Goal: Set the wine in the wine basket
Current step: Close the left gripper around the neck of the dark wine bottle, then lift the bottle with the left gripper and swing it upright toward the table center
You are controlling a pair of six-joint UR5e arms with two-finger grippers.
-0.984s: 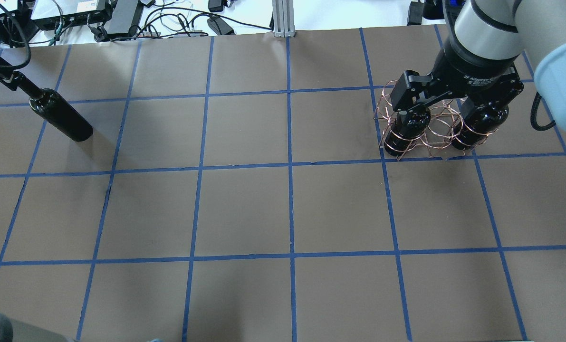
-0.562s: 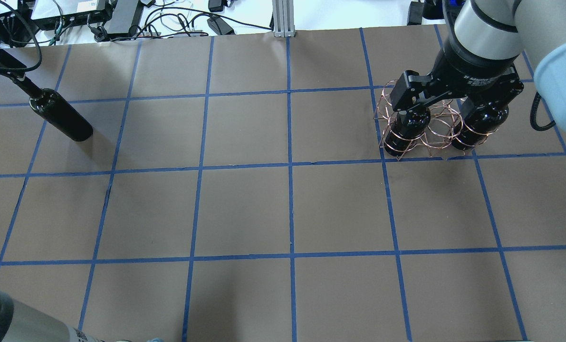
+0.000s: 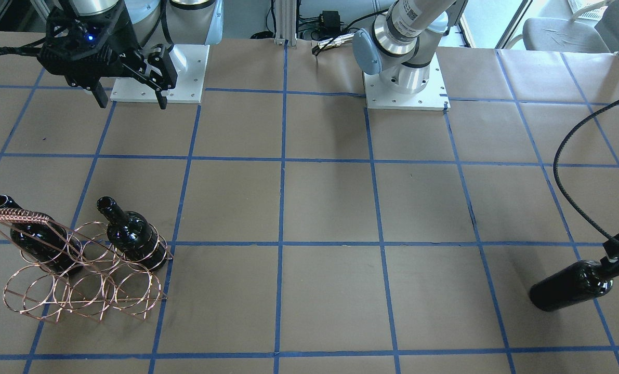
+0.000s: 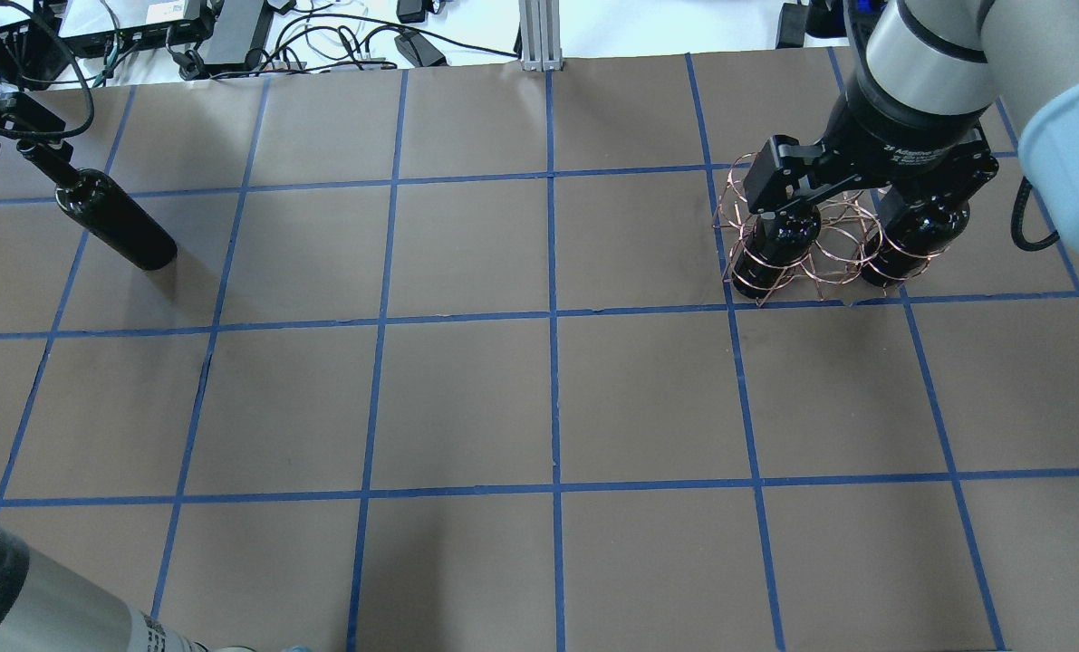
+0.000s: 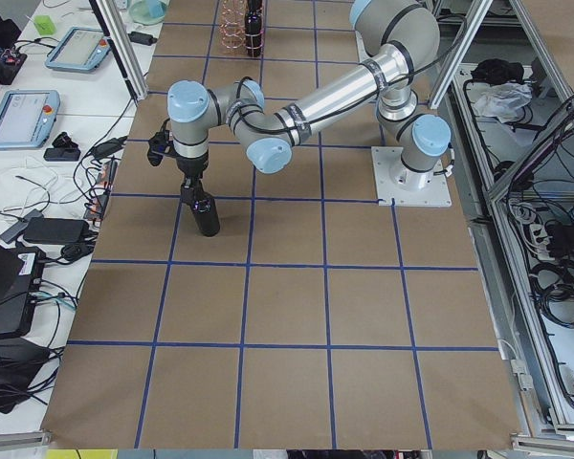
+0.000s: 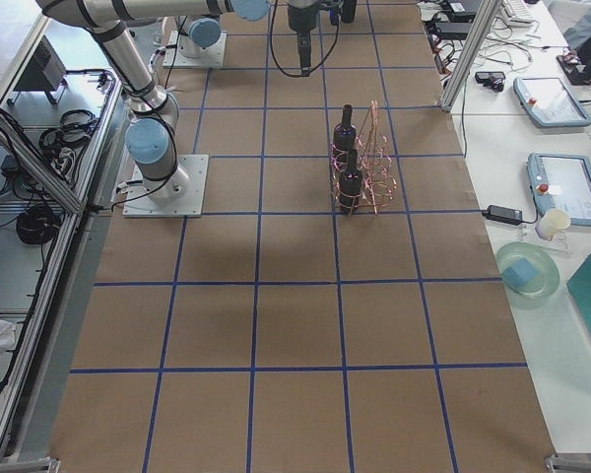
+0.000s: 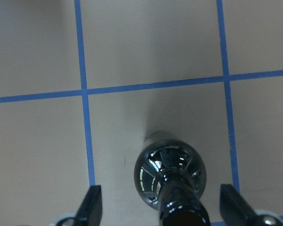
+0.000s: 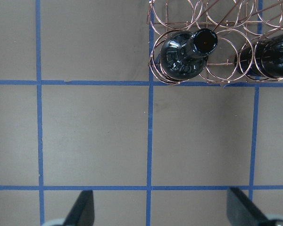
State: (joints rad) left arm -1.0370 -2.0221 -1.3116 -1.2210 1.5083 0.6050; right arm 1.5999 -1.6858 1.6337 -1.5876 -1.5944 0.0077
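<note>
A near-black wine bottle [image 4: 118, 222] stands upright on the table at the far left, apart from the basket; it also shows in the front view [image 3: 569, 285] and the left wrist view [image 7: 170, 172]. My left gripper [image 4: 4, 136] is open at its neck, with its fingers [image 7: 92, 205] wide apart on either side, not touching. The copper wire wine basket [image 4: 820, 244] stands at the far right with two like bottles [image 3: 132, 236] [image 3: 28, 236] in its front row. My right gripper [image 3: 130, 96] hovers open and empty high up on the near side of the basket [image 8: 217, 28].
Brown paper with blue tape grid lines [image 4: 553, 317] covers the table. Cables and boxes [image 4: 213, 32] lie past the far edge. The left arm's elbow [image 4: 14, 598] is at the near left corner. The basket's back rings [image 3: 80, 293] hold nothing.
My left gripper has shifted slightly at the bottle's neck, and the left arm's elbow has swung into the lower left corner. The bottle, basket and right arm have not moved.
</note>
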